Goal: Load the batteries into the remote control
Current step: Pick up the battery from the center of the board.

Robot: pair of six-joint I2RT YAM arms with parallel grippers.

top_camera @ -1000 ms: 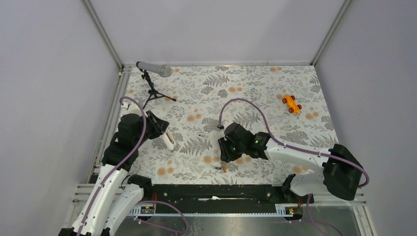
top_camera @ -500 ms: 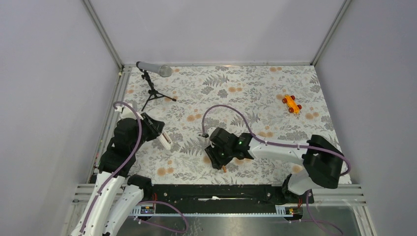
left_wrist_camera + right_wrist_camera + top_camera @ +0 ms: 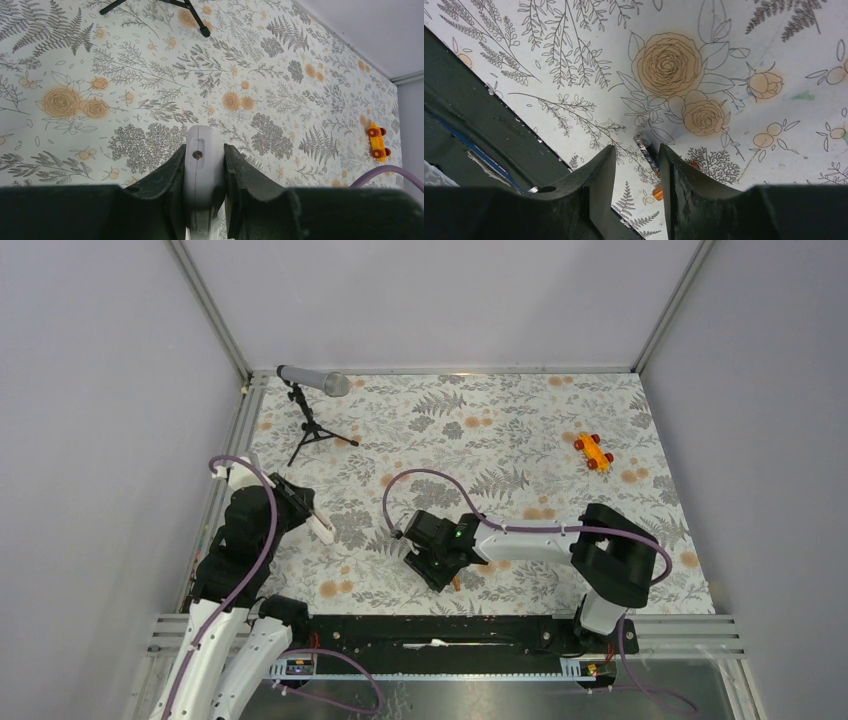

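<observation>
My left gripper (image 3: 318, 524) is shut on the white remote control (image 3: 325, 529) and holds it above the table at the left. In the left wrist view the remote's rounded end (image 3: 202, 160) is clamped between both fingers, gripper (image 3: 203, 167). My right gripper (image 3: 437, 567) is open, low over the table near the front edge. A battery (image 3: 649, 155) with a dark body and silver tip lies between its fingers, gripper (image 3: 637, 150), close to the right finger. An orange battery part (image 3: 657, 191) shows just below it, and also in the top view (image 3: 456, 582).
A grey microphone on a black tripod (image 3: 312, 382) stands at the back left; its legs (image 3: 194, 19) show in the left wrist view. An orange toy car (image 3: 593, 451) sits at the back right. The black front rail (image 3: 474, 115) runs just beside the right gripper.
The right gripper has moved down toward the front edge and slightly left, over the batteries. The left gripper has drawn back to the left with the remote in it.
</observation>
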